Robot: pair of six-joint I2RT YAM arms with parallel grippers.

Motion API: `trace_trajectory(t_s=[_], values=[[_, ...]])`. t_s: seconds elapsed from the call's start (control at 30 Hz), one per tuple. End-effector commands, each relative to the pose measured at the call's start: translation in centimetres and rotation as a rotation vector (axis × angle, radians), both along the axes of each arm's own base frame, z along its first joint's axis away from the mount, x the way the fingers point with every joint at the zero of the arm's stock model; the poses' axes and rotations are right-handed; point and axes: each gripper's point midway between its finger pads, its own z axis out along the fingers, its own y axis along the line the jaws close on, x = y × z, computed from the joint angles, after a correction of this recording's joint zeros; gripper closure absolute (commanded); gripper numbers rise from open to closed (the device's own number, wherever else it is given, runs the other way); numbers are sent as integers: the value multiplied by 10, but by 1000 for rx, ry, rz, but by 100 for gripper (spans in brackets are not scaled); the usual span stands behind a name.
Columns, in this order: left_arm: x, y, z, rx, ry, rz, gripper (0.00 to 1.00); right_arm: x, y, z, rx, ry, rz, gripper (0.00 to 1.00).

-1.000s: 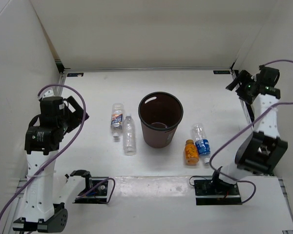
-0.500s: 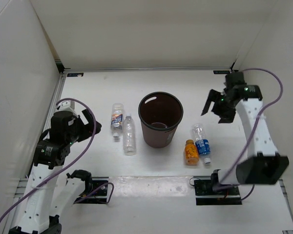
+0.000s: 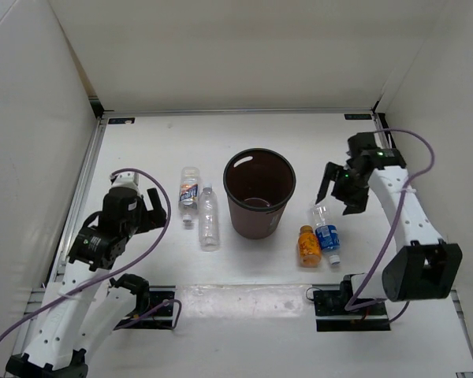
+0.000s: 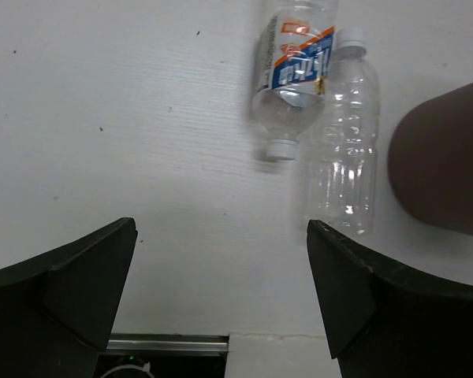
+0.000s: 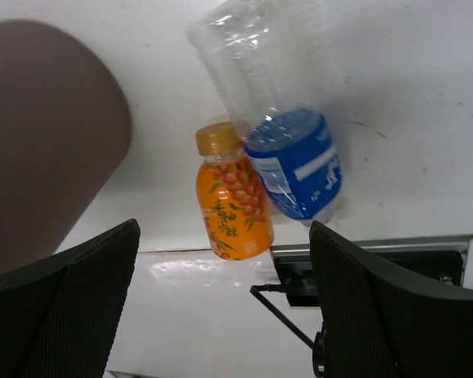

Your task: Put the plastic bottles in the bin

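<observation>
- Our right pincer (image 3: 339,197) hangs wide open and empty over the far end of the blue-labelled bottle (image 3: 326,231).
- It lies flat on the worktop (image 3: 142,146), right of the bin (image 3: 256,224), long axis toward us; we'd close across it.

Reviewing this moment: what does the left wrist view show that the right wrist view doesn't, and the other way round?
Left wrist only: the orange-white labelled bottle and the clear unlabelled bottle, lying side by side. Right wrist only: the stubby orange bottle and the blue-labelled bottle, lying close together. Both: the outer wall of the brown bin at one edge, and the white table.
</observation>
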Motion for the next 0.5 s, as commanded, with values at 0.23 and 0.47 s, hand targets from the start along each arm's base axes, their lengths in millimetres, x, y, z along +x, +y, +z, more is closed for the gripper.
trace_trajectory(t_s=[0.23, 0.47], values=[[6, 7, -11, 39, 24, 52, 0, 37, 36, -56, -4, 147, 115, 10], [7, 12, -18, 71, 38, 77, 0, 34, 36, -78, -30, 210, 114, 10]])
